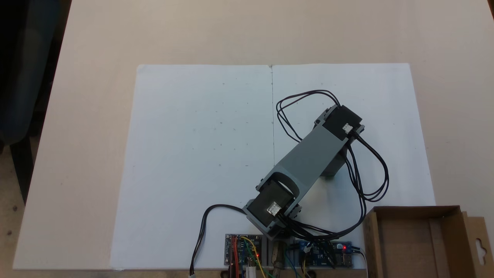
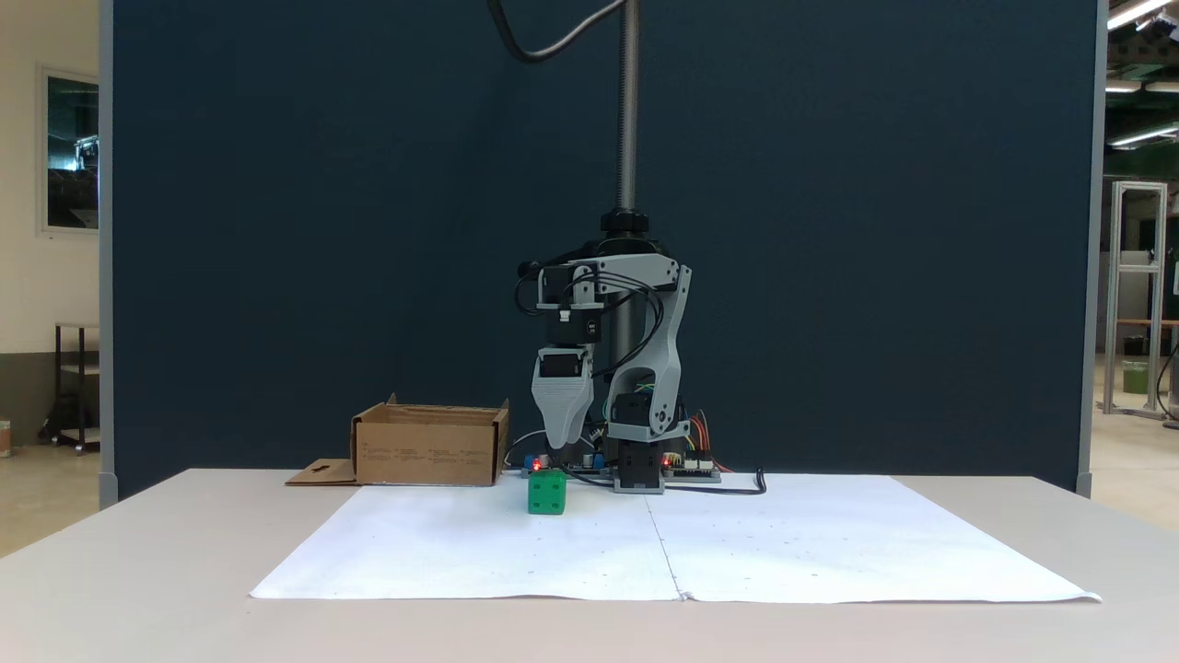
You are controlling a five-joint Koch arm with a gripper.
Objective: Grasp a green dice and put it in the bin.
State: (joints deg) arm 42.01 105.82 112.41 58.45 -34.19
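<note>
The green dice [image 2: 546, 493] rests on the white paper [image 2: 663, 543], a short way to the right of the bin [image 2: 428, 448] in a fixed view. My gripper [image 2: 563, 444] points straight down, its tip just above the dice and slightly to its right, apart from it. The jaws line up as one grey wedge, so I cannot tell how they stand. In the other fixed view the arm [image 1: 308, 158] reaches over the right sheet and hides the dice beneath it. There the bin [image 1: 405, 247] is an open brown cardboard box at the bottom right, with nothing visible in it.
The bin's side flap [image 1: 478, 243] with a keyhole cutout lies flat on the table. Circuit boards [image 1: 247, 251] with lit red LEDs and looping black cables [image 1: 370, 181] sit around the arm's base. The white paper [image 1: 200, 154] to the left of the arm is bare.
</note>
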